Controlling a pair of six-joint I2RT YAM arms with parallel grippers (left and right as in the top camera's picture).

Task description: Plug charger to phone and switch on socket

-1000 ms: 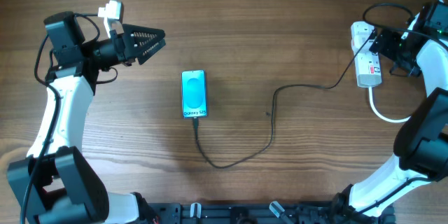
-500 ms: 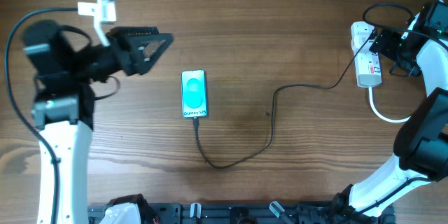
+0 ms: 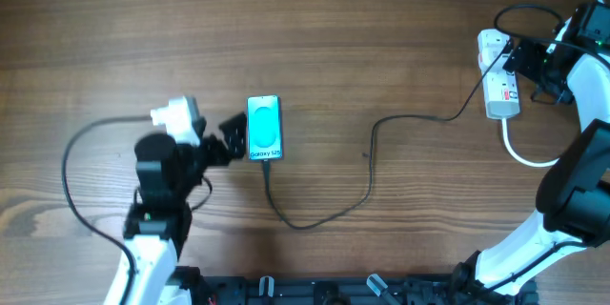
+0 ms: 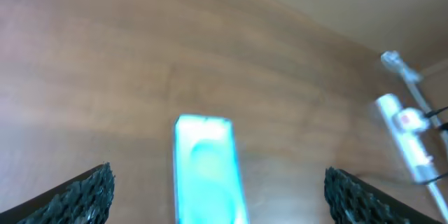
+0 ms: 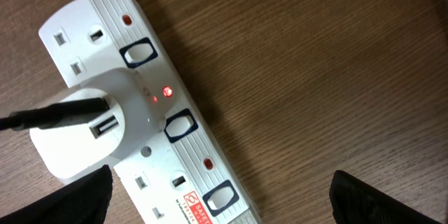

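Note:
The phone [image 3: 264,128] lies flat at the table's middle left, its teal screen lit. It shows blurred in the left wrist view [image 4: 206,171]. The charger's thin black cable [image 3: 370,167] meets the phone's near edge and curves right to the socket [image 3: 499,84], a white power strip at the far right. In the right wrist view the cable [image 5: 49,115] enters a white adapter [image 5: 84,136] plugged into the strip [image 5: 203,147], with one red light [image 5: 166,92] lit. My left gripper [image 3: 232,138] is open and empty, just left of the phone. My right gripper [image 3: 515,57] is open above the strip.
The strip's thick white cord [image 3: 519,152] loops toward the table's right edge. My right arm [image 3: 581,181] stands along the right side. My left arm's base [image 3: 152,219] is at the front left. The strip also shows far off in the left wrist view [image 4: 409,136].
My left arm has swung from the back left down and right to the phone's left side, gripper still open. The right arm, cable and phone have not moved.

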